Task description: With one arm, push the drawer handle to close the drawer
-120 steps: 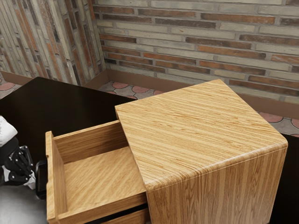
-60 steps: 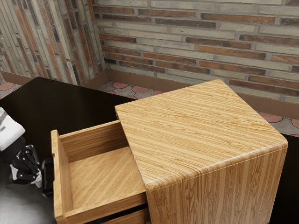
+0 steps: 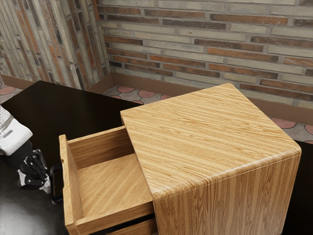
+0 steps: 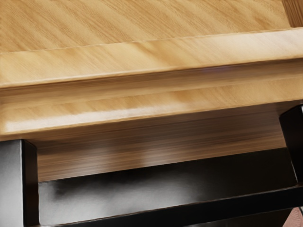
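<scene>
Exterior view: tool [image 3: 47, 188] beside handle [image 3: 52, 177]

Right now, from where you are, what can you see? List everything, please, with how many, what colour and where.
Cabinet: one, light wood, on the table.
Drawer: one, light wood, partly pulled out of the cabinet.
Handle: one, black, on the drawer's front.
Table: one, black, under the cabinet.
Brick walls: two, grey, brown and orange, in the background.
Skirting: brown, along the walls' foot.
Floor tiles: several, pinkish, beyond the table.
My arm: one, white, exterior view's left.
My gripper: one, black, at the handle.
</scene>
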{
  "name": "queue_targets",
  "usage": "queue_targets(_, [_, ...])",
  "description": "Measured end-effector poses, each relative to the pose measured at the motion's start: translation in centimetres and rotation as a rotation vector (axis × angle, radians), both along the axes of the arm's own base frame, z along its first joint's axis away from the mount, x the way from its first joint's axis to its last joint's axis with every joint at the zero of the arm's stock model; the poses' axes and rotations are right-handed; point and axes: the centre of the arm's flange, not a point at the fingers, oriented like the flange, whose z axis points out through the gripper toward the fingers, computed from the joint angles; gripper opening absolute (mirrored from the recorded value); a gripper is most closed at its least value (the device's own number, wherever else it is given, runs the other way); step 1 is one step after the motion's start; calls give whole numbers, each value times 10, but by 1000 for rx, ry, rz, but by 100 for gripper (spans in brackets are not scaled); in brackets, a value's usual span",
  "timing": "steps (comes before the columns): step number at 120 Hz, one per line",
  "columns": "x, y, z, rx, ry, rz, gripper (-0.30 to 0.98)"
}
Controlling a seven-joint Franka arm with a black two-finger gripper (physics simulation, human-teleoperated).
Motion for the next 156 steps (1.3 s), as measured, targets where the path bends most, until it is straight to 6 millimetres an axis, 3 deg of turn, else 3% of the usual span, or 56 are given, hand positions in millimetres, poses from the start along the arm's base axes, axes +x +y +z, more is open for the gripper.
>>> queue_targets(156, [40,-24,-2,-26,-8,-18,-10])
